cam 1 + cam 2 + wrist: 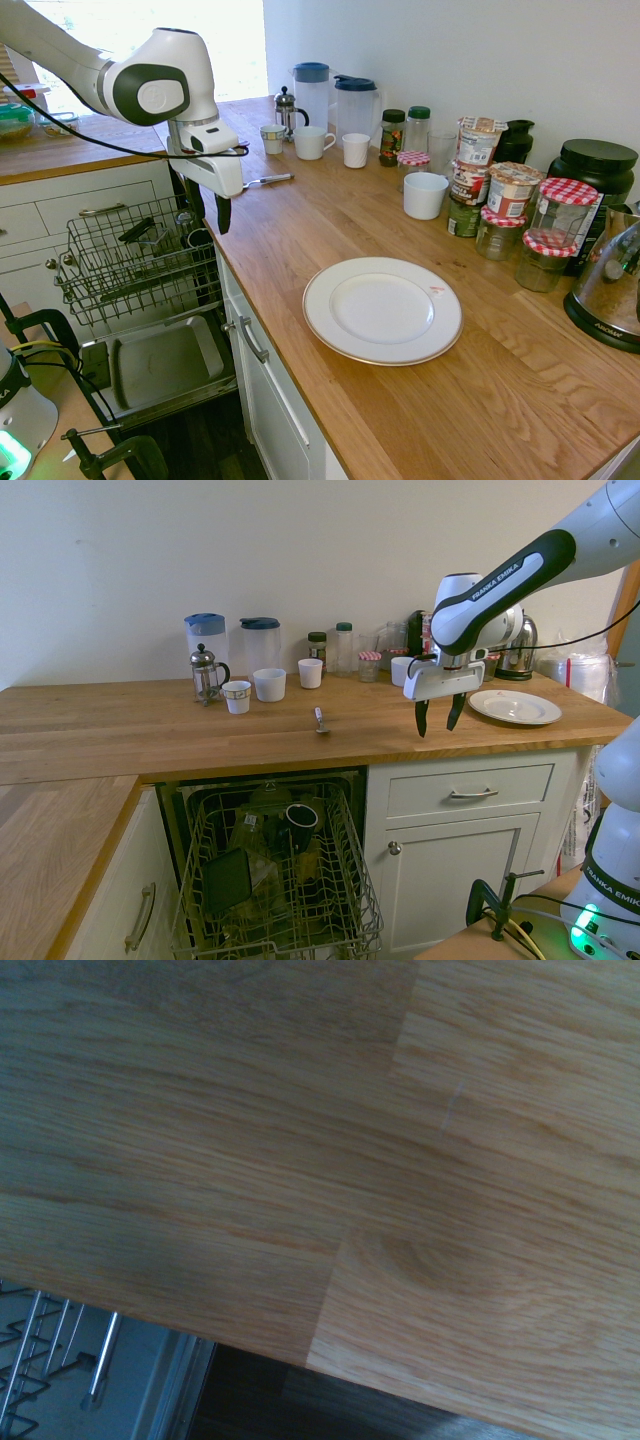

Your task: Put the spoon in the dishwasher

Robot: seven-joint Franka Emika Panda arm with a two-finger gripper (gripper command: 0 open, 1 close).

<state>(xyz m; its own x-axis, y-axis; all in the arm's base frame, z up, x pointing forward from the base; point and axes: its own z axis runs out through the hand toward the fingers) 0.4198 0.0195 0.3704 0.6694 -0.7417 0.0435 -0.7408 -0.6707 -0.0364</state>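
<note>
In the second exterior view, the dishwasher [362, 880] is seen nearest, pulled open below the tabletop [120, 730], with a dark mug [301, 820] held in its rack. Above the tabletop's near edge, the gripper [437, 730] is spread open and empty. To its left, the spoon [320, 721] is laid on the tabletop, nearer than the white cups [269, 685].

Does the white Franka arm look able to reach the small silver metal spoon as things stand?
Probably yes: its open black-fingered gripper is empty, and nothing stands between it and the spoon.
</note>
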